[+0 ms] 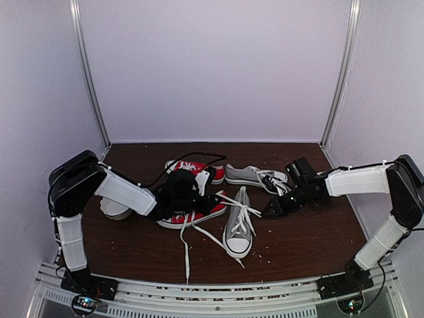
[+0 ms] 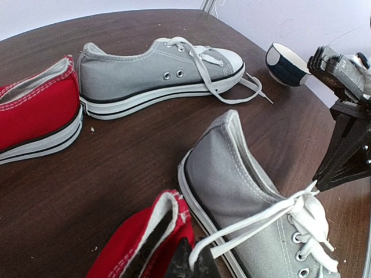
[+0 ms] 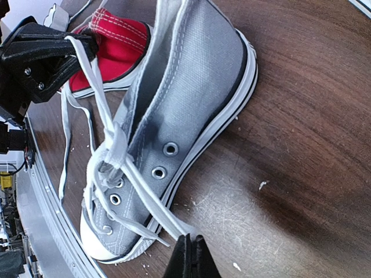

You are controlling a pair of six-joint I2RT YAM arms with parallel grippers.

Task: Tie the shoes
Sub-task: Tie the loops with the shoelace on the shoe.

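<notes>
Status: we find the near shoe's bow formed and being pulled tight, with the far shoe not yet tied.

The left gripper [image 2: 189, 262] is clamped on one bow loop of the lace [image 2: 243, 227] of the near grey shoe [image 1: 238, 228], and that loop runs taut from the top eyelets. The red sneakers [image 1: 189, 217] lie just beside and behind this gripper. They are canvas with white rubber soles and are not part of the job.

The near grey shoe lies at the table's [image 1: 298, 245] centre with its toe towards the table's front edge. It has a woven grey canvas upper, metal eyelets, a smooth white toe cap and a white sole with a dark stripe. Its flat white lace is threaded through the eyelets and drawn out to either side. The lace bunches at the top eyelets. A bow is visible, its two loops held by the grippers.

The far grey shoe [image 1: 248, 175] is of the same make. It sits upright behind the near one, well apart from both grippers, with its laces slack on the wood.

The right gripper [image 3: 188, 253] is pinched shut on the other bow loop of the near shoe's lace.

Outstanding, in our judgement: the last tightening on the near shoe, then the whole sequence on the far one.
</notes>
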